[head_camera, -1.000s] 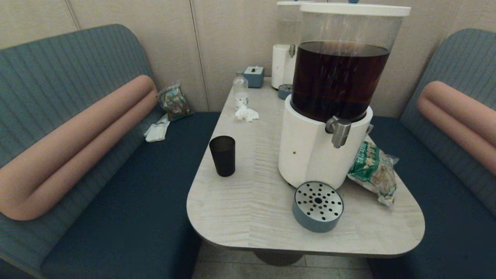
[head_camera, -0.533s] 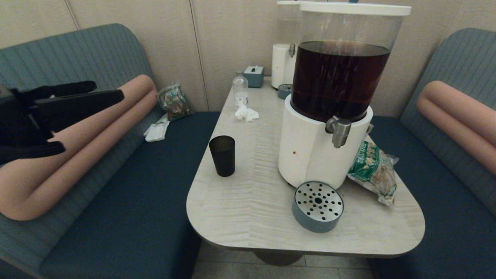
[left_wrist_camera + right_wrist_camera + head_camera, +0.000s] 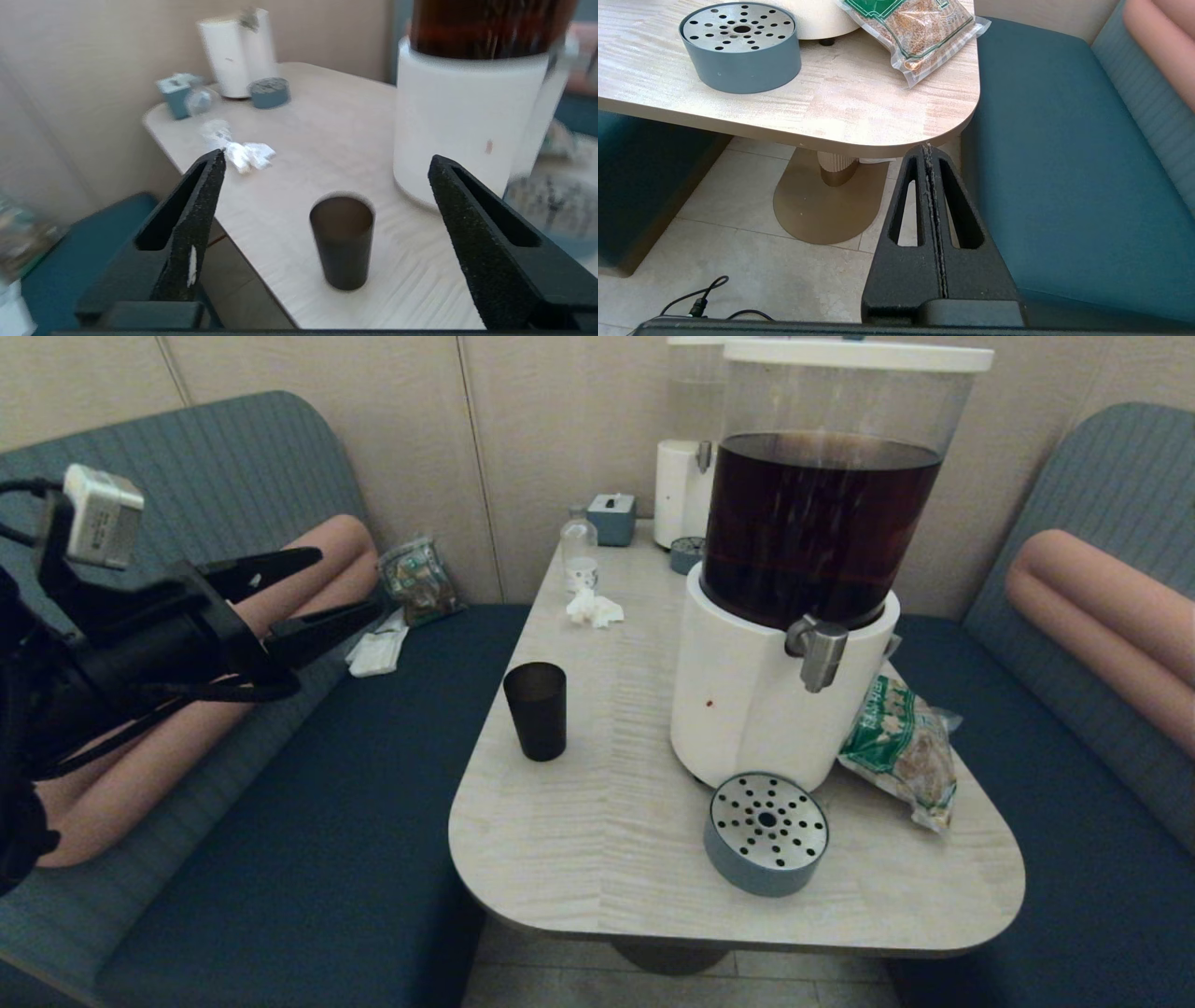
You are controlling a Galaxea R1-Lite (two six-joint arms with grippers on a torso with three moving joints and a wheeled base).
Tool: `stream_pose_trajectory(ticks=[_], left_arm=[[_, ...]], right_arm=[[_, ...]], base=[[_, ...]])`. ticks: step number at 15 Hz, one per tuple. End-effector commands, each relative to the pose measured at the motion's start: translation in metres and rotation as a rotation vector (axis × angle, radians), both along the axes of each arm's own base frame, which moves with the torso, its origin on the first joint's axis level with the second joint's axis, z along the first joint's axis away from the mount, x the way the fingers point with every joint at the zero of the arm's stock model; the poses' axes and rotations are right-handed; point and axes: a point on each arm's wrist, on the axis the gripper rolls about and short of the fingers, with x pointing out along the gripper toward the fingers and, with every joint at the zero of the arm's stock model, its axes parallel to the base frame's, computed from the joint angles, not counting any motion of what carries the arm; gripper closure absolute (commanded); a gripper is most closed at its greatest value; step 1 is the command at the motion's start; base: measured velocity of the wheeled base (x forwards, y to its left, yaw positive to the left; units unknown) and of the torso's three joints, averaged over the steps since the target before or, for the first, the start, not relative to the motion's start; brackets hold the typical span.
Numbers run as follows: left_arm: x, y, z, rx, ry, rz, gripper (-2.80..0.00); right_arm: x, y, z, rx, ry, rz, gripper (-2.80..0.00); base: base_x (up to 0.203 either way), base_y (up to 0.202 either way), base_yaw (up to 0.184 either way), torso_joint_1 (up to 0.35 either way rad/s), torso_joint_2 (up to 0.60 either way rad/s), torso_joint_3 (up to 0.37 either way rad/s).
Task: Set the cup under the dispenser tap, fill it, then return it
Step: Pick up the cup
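Observation:
The black cup point(image 3: 536, 710) stands upright and empty near the table's left edge, also seen in the left wrist view point(image 3: 342, 240). The steel dispenser tap point(image 3: 817, 651) juts from the white base point(image 3: 747, 709) of the big tank of dark brown liquid point(image 3: 820, 523), to the cup's right. My left gripper point(image 3: 345, 583) hangs open over the left bench, well to the left of the cup, fingers pointing toward it; its fingers point(image 3: 187, 224) frame the cup from a distance. My right gripper point(image 3: 928, 148) is shut on nothing, low beside the table's near right corner.
A round blue drip tray point(image 3: 766, 833) with a perforated steel top sits in front of the dispenser. A snack bag point(image 3: 901, 747) lies to its right. A crumpled tissue point(image 3: 594, 609), a small clear bottle point(image 3: 579, 553) and a second white dispenser point(image 3: 681, 490) stand further back.
My left arm has come into view from the left and moved right toward the table, its open fingers now pointing at the cup. The cup and dispenser have not moved.

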Motion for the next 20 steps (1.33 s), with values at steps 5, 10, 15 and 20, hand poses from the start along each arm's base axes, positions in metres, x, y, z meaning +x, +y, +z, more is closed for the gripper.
stream_pose_trajectory(ticks=[5, 10, 15, 20], left_arm=[[0.043, 0.029, -0.089, -0.043, 0.205, -0.215, -2.80], [0.060, 0.033, -0.127, -0.025, 0.265, -0.239, -2.80], [0.071, 0.034, -0.148, -0.020, 0.303, -0.290, -2.80], [0.102, 0.019, -0.164, -0.012, 0.292, -0.340, -2.80]], right_arm=[[0.000, 0.000, 0.000, -0.001, 0.000, 0.001, 0.00], [0.000, 0.000, 0.000, -0.001, 0.000, 0.001, 0.00], [0.000, 0.000, 0.000, -0.001, 0.001, 0.001, 0.00], [0.000, 0.000, 0.000, -0.001, 0.000, 0.001, 0.00]], base=[[0.000, 0.000, 0.000, 0.000, 0.00, 0.000], [0.000, 0.000, 0.000, 0.000, 0.00, 0.000], [0.000, 0.000, 0.000, 0.000, 0.00, 0.000], [0.000, 0.000, 0.000, 0.000, 0.00, 0.000]])
